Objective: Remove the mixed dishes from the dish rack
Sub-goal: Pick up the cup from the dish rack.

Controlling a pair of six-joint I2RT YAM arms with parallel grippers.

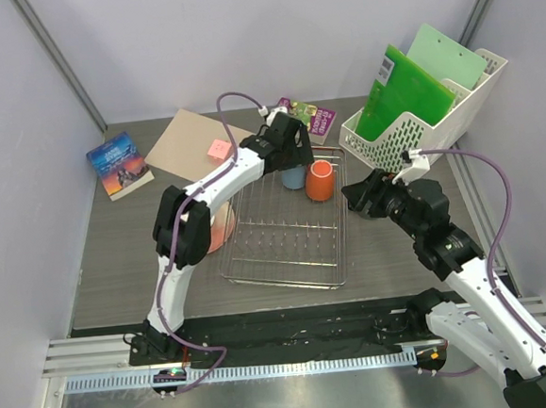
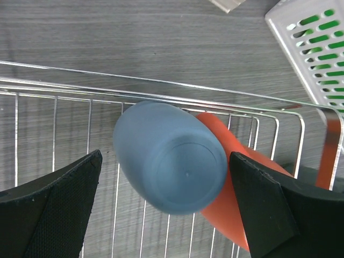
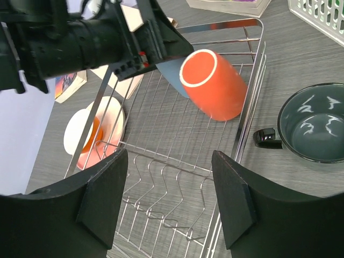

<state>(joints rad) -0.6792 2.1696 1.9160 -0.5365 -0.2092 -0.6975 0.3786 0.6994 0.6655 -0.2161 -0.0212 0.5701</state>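
My right gripper (image 3: 169, 156) hangs partly open and empty at the dish rack's (image 1: 287, 260) right edge, dark grey mug (image 3: 317, 129) just beside. At the rack's far edge my left gripper (image 2: 165, 158) gapes wide around the light blue cup (image 2: 174, 166).

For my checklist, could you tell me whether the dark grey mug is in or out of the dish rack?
Out: the dark grey mug stands mouth-up on the tabletop beside the dish rack.
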